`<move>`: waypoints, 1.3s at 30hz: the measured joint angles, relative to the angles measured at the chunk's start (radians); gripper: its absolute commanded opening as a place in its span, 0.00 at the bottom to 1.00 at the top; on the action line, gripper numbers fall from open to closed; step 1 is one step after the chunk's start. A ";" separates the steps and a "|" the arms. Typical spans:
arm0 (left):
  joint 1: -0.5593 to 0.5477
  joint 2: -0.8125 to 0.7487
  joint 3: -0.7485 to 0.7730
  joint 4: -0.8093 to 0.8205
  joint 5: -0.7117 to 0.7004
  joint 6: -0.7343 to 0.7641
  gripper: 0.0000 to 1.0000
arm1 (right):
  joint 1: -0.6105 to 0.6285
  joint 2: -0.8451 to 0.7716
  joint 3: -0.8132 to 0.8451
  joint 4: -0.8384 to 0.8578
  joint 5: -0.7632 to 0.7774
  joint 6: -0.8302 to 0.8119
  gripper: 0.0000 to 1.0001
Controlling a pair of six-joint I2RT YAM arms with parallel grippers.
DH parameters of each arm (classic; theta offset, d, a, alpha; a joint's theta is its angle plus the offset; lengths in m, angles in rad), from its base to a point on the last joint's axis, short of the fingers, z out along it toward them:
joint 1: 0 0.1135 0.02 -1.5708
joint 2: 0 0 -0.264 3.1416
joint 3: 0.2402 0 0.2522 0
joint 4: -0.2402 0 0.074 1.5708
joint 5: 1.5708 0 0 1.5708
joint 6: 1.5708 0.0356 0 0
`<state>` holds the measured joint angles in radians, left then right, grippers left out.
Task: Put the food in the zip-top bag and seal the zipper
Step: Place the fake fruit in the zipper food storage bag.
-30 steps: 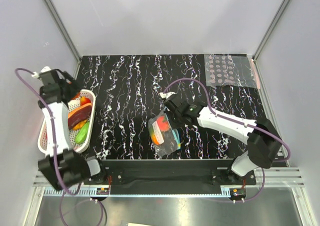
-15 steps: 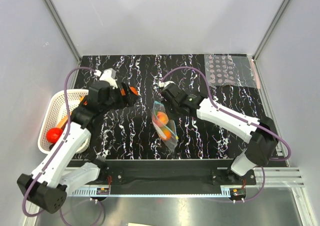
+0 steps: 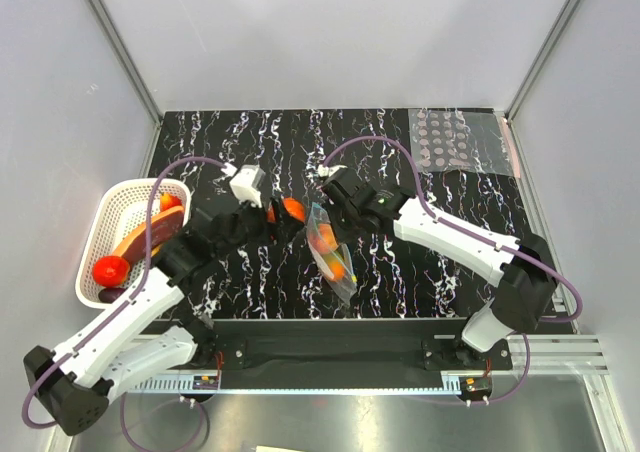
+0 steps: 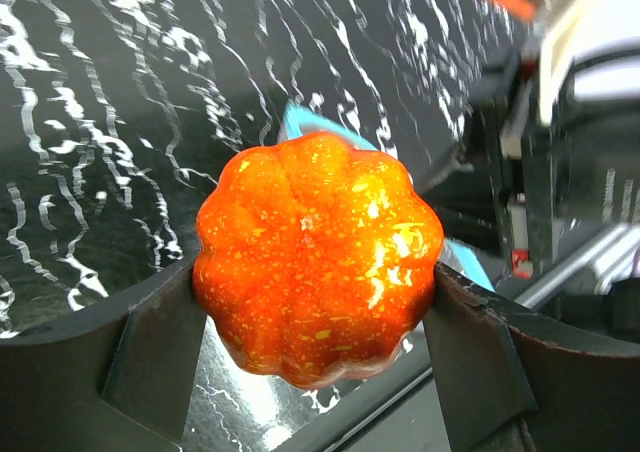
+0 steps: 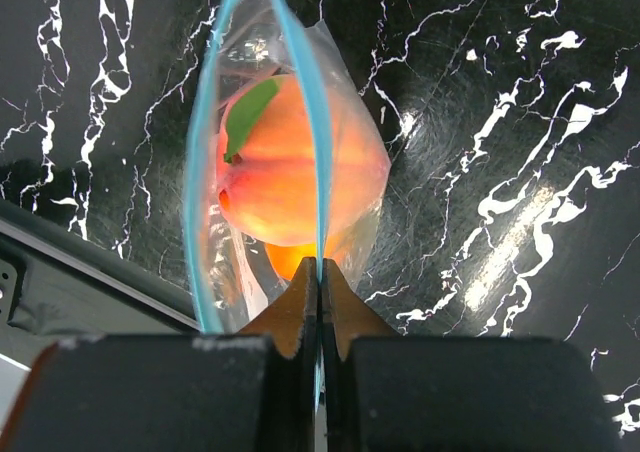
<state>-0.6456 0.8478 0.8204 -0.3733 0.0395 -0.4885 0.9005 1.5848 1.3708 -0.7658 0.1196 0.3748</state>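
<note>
Left gripper: the left gripper (image 4: 318, 317) is clasping a glossy orange ribbed toy fruit (image 4: 318, 257), one dark finger (image 4: 150, 347) pressing on each flank and the jaws standing wide around it
Orange fruit's place: it is being held off the black white-veined table (image 3: 230, 152), sitting squarely between the left fingers and just beside the mouth of the bag, on the bag's left in the overhead view; whether it is touching the bag I cannot tell
Right gripper: the right gripper (image 5: 320, 284) is clenching tight on the light blue zipper strip (image 5: 205, 222), pinching one side of the bag's rim between its closed fingertips
Zip-top bag: the small clear plastic zip-top bag (image 5: 345, 67) is being held up by its rim directly under the right gripper, its mouth gaping and the blue strip bowing out into an open loop
Inside the bag: a peach-pink toy fruit with a green leaf (image 5: 290, 182) is filling the upper part, and a second orange toy fruit (image 5: 290, 259) is peeking out beneath it
Left edge: a white plastic basket (image 3: 112, 217) is sitting there, well apart from the bag, holding a red tomato (image 3: 108, 269) and other toy food
Back right corner: a clear sheet printed with grey dots (image 3: 455, 142) is lying flat, well apart from both grippers
</note>
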 measured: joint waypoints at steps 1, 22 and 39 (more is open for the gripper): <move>-0.018 0.009 -0.009 0.012 0.000 0.012 0.53 | 0.000 -0.001 -0.005 0.000 0.000 0.000 0.00; -0.167 0.088 -0.263 0.588 -0.002 -0.075 0.50 | -0.008 -0.047 -0.023 0.016 -0.001 -0.001 0.00; -0.256 0.251 -0.164 0.467 -0.019 0.033 0.50 | -0.021 -0.050 -0.083 0.003 0.041 -0.005 0.00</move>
<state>-0.9016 1.0992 0.6563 0.0940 0.0208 -0.4557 0.8791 1.5345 1.2877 -0.7624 0.1604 0.3695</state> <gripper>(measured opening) 0.805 0.012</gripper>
